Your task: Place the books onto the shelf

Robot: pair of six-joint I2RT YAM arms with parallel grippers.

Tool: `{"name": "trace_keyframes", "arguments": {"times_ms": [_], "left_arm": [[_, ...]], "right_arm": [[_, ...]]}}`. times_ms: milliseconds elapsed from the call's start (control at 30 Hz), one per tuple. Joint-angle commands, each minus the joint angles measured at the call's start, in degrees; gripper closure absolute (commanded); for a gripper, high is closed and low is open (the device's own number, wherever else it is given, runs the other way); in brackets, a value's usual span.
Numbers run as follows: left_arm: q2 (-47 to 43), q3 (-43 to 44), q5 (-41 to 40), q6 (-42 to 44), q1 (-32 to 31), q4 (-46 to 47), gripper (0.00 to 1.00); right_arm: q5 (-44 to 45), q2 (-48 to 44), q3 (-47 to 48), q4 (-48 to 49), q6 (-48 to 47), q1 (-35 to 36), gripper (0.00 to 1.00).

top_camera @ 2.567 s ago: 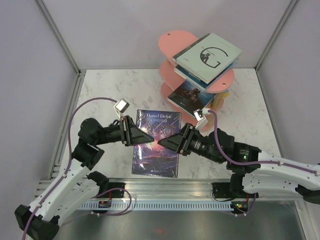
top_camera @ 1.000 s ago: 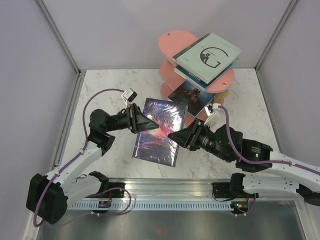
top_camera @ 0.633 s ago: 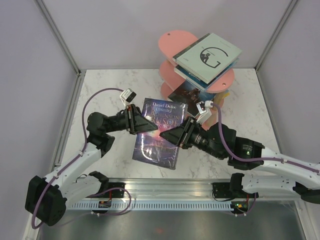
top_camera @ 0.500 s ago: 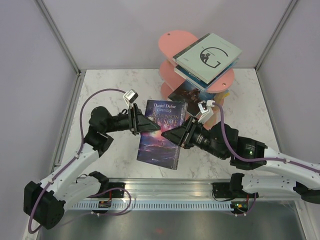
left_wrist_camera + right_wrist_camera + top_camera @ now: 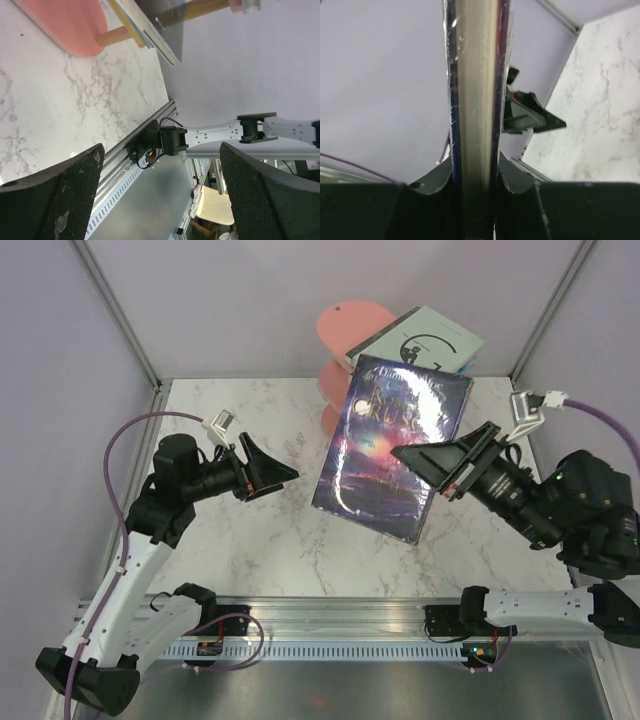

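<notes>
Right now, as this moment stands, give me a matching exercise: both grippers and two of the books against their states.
1. left gripper
2. right gripper
3. purple galaxy book
4. pale grey book

A. lying on the pink shelf
B. open, holding nothing
C. held in the air above the table
D. shut on a book's edge

Pairs: 1-B, 2-D, 3-C, 4-A.

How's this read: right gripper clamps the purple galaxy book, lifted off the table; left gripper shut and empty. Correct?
No: the left gripper is open, not shut; the left wrist view shows its fingers spread wide with nothing between. The rest holds: the right gripper clamps the purple galaxy book, lifted off the table.
</notes>
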Motion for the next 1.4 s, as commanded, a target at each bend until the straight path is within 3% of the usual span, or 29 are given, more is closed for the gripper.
{"name": "trace_keyframes", "arguments": {"times_ms": [0,333,500,567,633,667,733,833,1033,1367], "left_arm": [[-0.9,3.7,-3.7,6.0,0.9,-6.7,0.02],[-0.3,4.5,-4.6,7.1,0.9,-8.1,0.02],[0.5,5.2,-3.9,7.6,0.9,-8.4,0.02],[0.8,5.7,-3.4,7.8,0.9,-8.6,0.02],[1.1,6.5,-3.1,8.2,0.9,-9.4,0.02],[1.1,6.5,-3.0,8.4,0.9,-9.7,0.02],[1.0,7.4,-3.0,8.8,1.0,-10.7,0.02],[0.3,8.2,-3.4,9.6,1.0,-11.8,0.02],[-2.5,8.1,-4.0,10.2,1.1,-13.0,0.02],[-5.5,6.3,-6.0,10.0,1.1,-16.0,0.02]], "right_arm": [[4.5,3.5,9.8,3.4,-3.9,0.2,1.0],[15.0,25.1,44.5,-9.7,-17.9,-0.7,1.0],[6.9,30.7,48.8,-10.9,-17.9,-10.6,1.0],[-2.7,32.2,49.9,-10.9,-13.9,-20.0,1.0],[-14.4,33.2,50.1,-9.2,-8.8,-31.8,1.0],[-14.4,33.6,49.9,-8.5,-8.8,-35.6,1.0],[-23.8,33.9,48.4,-6.3,-4.5,-44.5,1.0],[-34.3,33.2,43.2,-0.2,2.1,-53.9,1.0],[-42.1,29.9,32.4,8.5,9.8,-62.4,1.0],[-44.6,27.1,17.5,18.1,19.6,-68.3,1.0]]}}
